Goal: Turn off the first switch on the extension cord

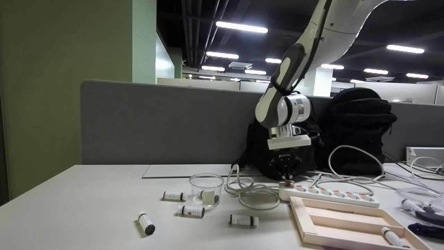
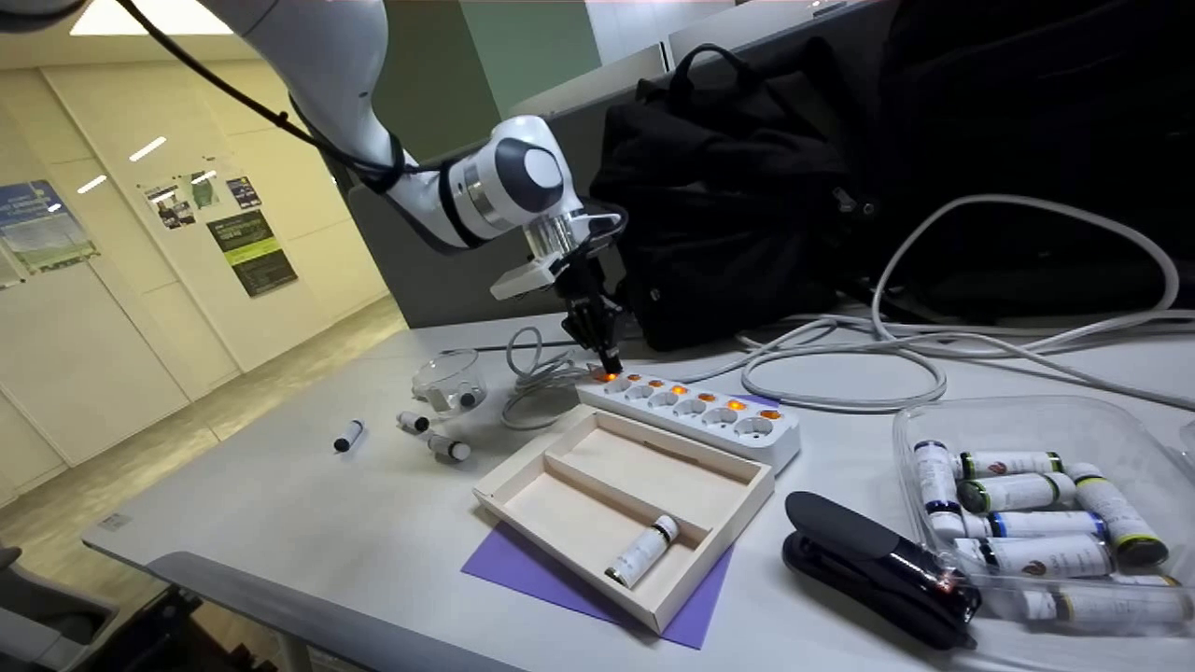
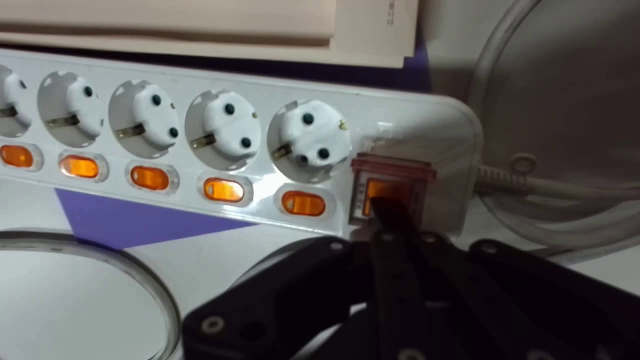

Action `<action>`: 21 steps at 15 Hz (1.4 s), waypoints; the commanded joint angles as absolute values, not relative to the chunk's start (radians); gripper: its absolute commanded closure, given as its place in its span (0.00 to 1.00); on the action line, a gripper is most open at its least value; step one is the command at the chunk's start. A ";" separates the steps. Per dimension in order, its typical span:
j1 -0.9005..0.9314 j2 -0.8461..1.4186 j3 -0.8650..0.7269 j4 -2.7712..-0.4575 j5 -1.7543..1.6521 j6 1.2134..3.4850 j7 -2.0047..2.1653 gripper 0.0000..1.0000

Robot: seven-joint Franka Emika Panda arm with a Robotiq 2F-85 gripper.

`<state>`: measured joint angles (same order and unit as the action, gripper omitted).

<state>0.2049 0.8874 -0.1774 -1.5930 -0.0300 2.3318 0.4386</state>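
The extension cord is a long white power strip with a row of sockets, seen in both exterior views (image 1: 329,195) (image 2: 693,420) and the wrist view (image 3: 380,112). A larger square orange switch (image 3: 372,190) sits at its cable end, partly glowing, under a reddish-edged frame. Beside each socket is a small orange switch; the one nearest the big switch (image 3: 303,203) looks dim, the one after it (image 3: 223,190) glows. My gripper (image 3: 392,207) points down with its fingers together, tips over the big switch and hiding part of it. Whether they touch it I cannot tell. It also shows in both exterior views (image 1: 287,177) (image 2: 611,364).
A light wooden frame (image 2: 597,476) with a small bottle lies alongside the strip. Looped white cables (image 2: 845,350) and black backpacks (image 2: 719,187) are behind it. A clear cup (image 1: 206,187) and several small bottles stand nearby; a stapler (image 2: 878,569) and clear bin (image 2: 1027,415) lie beyond the frame.
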 commanded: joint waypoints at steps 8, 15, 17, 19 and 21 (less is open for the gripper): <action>0.335 1.096 -0.217 -1.420 -0.241 2.230 0.750 1.00; 0.325 1.032 -0.187 -1.527 -0.241 2.312 0.754 1.00; 0.360 0.933 -0.206 -1.610 -0.273 2.341 0.763 1.00; 0.421 0.821 -0.243 -1.730 -0.336 2.385 0.803 1.00; 0.466 0.748 -0.260 -1.829 -0.383 2.480 0.840 1.00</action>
